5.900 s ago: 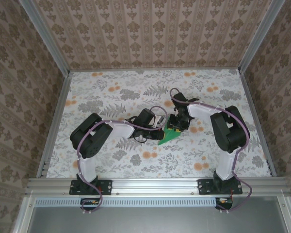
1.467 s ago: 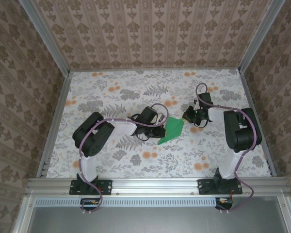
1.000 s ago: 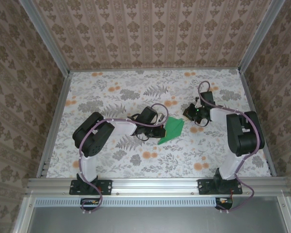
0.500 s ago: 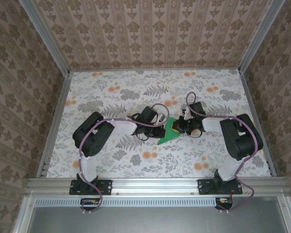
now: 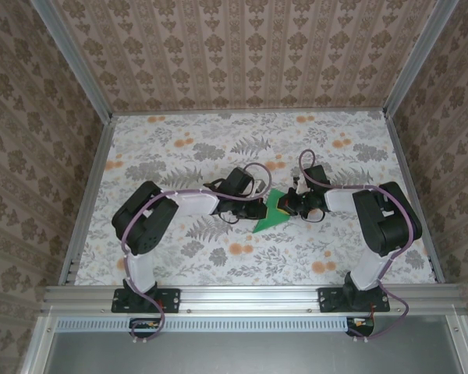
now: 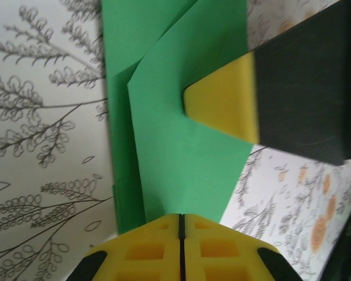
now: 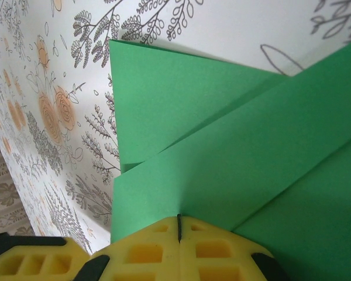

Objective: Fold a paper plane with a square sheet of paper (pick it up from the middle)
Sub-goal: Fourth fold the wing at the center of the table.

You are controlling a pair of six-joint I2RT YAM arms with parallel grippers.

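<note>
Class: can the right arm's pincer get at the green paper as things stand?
Likely yes: the right pincer, shut, sits over the green paper, and the left pincer at its other edge leaves the way free.

**Right gripper back at the paper**

A second and a half ago the right gripper [image 5: 291, 204] stood off to the right, well apart from the paper [image 5: 268, 217]. It has since swung left, and its closed tips now sit on the sheet's upper right part, close to the left gripper [image 5: 257, 209]. That corner of the paper lay bare then and is now covered. The left arm [image 5: 191, 204] seems to have shifted its elbow a little outward over the last half second.
</note>
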